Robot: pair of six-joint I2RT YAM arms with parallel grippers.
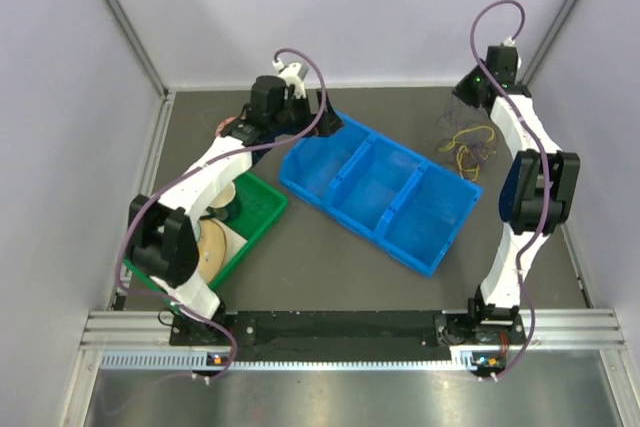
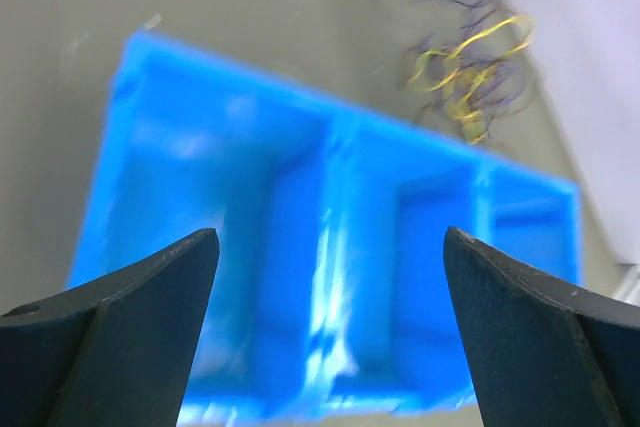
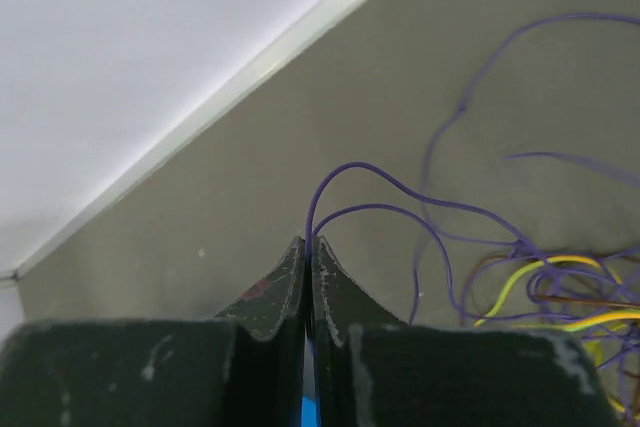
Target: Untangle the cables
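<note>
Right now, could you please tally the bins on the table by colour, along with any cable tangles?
blue bin: 1
green bin: 1
cable tangle: 1
Total: 3

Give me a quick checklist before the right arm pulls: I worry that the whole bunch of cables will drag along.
1. The right gripper is shut on a purple wire: ok.
2. The left gripper is open and empty: ok.
3. The left gripper is at the tangle to pin it: not ok, it hangs over the blue bin.
4. The tangle lies outside the bin: ok.
5. The purple wire runs free of the yellow wires: cannot tell.
</note>
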